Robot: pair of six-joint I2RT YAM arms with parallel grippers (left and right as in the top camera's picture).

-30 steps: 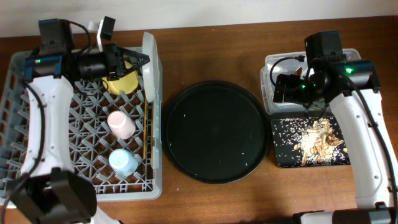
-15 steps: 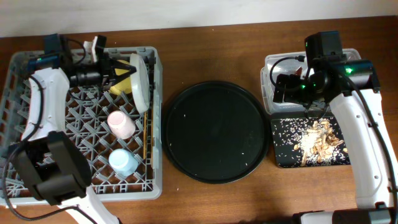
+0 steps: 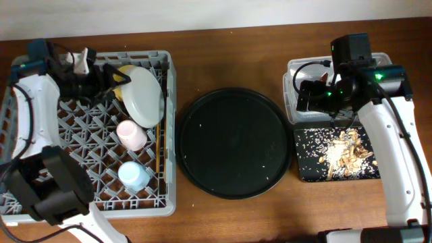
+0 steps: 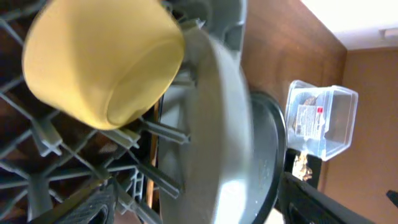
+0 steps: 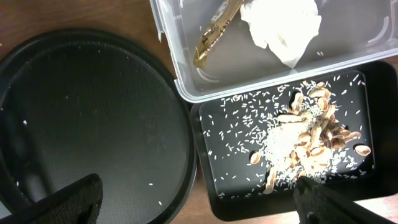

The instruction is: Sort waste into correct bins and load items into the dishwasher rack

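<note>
The grey dishwasher rack point(image 3: 40, 145) holds a pale plate point(image 3: 143, 96) leaning over the yellow bowl point(image 3: 119, 86), a pink cup point(image 3: 131, 134), a light-blue cup point(image 3: 135, 175) and chopsticks point(image 3: 159, 152). My left gripper point(image 3: 110, 85) stands open beside the bowl; in its wrist view the plate point(image 4: 211, 124) lies between the wide-apart fingers, right of the bowl point(image 4: 99, 62). My right gripper point(image 5: 199, 208) hangs open and empty. The wrapper point(image 5: 214, 28) and napkin point(image 5: 283, 28) lie in the clear tub point(image 5: 267, 68). Food scraps point(image 5: 305, 140) lie in the black rectangular tray point(image 5: 236, 180).
A large round black tray point(image 3: 235, 142) with a few rice grains sits between the rack and the two bins. The clear tub point(image 3: 291, 67) stands behind the shallow black tray point(image 3: 307, 169) at the right. The right arm hangs over the tub.
The left gripper has opened and let go of the plate, which tipped from upright to leaning over the bowl. The left arm drew back to the left. The right arm has not moved.
</note>
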